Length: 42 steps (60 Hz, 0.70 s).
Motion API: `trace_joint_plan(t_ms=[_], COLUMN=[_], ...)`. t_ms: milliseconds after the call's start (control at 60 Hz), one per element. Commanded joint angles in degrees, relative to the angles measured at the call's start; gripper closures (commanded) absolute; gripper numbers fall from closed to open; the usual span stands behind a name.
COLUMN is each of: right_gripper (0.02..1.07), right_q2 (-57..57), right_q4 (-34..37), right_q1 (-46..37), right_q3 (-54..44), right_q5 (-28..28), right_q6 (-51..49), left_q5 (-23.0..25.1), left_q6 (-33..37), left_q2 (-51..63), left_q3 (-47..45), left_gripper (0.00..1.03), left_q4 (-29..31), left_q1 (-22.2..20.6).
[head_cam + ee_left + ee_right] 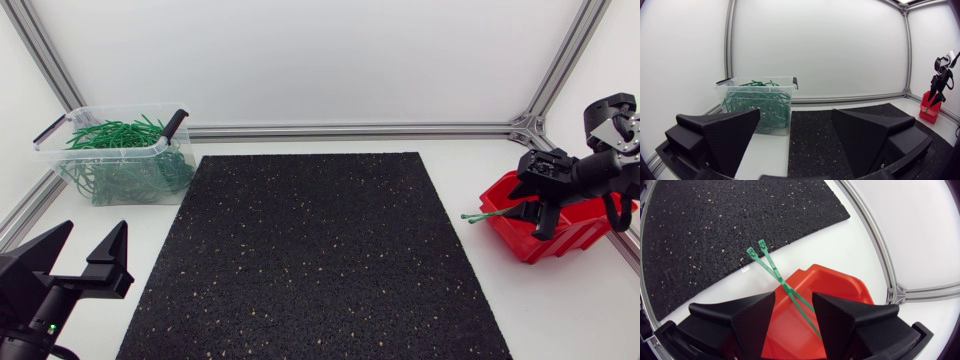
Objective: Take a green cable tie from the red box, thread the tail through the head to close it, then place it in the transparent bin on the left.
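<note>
In the head view, the red box (560,235) is located at the right edge of the frame, on the white bench (470,170), just beside the right border of the black mat (315,260). Two green cable ties (482,215) are seen projecting over the box's rim toward the mat. In the right wrist view they are crossed at the rim, with their heads outermost over the strip of bench between box and mat and their tails running back into the box. The right tool (793,297) is positioned above the box and is released: its fingers are spread, and the tails pass between them without being clamped. The transparent bin (115,150) is located at the upper left of the frame, beyond the mat's left corner, and is filled with a heap of green ties. The left tool (93,232) is held at the lower left, beside the mat's left border, and is released, its fingers wide apart and directed toward the bin.
</note>
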State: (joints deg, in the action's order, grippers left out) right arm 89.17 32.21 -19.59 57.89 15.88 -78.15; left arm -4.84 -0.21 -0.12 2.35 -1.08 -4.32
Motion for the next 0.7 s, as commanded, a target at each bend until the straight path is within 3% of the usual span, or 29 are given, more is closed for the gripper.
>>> trace_joint_plan(t_ms=[0,550,683], right_gripper=[0.65,0.64,0.59], right_q2=[1.19,3.47,3.91], right_q4=[-1.27,-1.62,-1.62], right_q1=[0.79,2.19,2.19], right_q3=[-1.37,-0.76,-0.67], right_q5=[0.12,0.12,0.12], right_q6=[-2.97,-4.82,-5.08], left_q5=[-0.7,-0.7,-0.7], left_q6=[-0.76,-0.76,-0.76], left_q2=[-0.5,-0.41,-0.41], left_q3=[-2.35,-2.35,-2.35], left_gripper=[0.04,0.04,0.04], left_q4=[0.64,0.73,0.73], left_q1=[-0.43,-0.52,-0.52])
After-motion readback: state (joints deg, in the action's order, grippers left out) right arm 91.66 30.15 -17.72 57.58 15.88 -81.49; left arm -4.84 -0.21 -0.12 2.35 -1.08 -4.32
